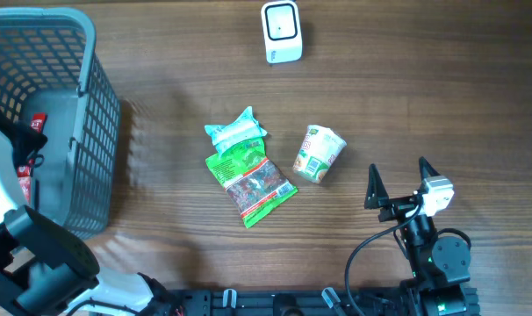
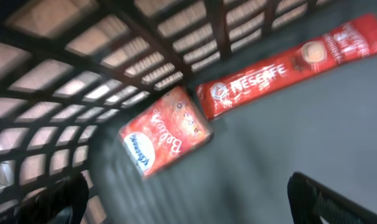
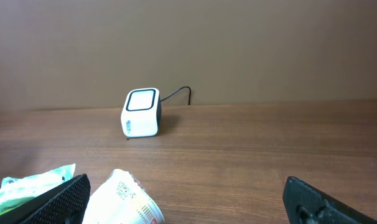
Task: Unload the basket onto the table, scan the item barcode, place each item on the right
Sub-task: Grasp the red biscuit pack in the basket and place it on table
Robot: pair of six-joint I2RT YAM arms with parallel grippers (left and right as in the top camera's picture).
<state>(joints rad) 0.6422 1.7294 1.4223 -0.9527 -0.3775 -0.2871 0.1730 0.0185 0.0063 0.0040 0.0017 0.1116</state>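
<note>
The white barcode scanner stands at the table's far edge. A paper noodle cup lies on its side mid-table, beside a green snack packet and a teal packet. My right gripper hovers open, right of the cup, holding nothing. My left gripper is open inside the grey basket, above a red packet and a red Nescafe stick. Nothing lies between its fingers.
The basket's lattice wall rises close on the left gripper's left side. The scanner's cable runs off behind it. Bare wooden table stretches between the right gripper and the scanner.
</note>
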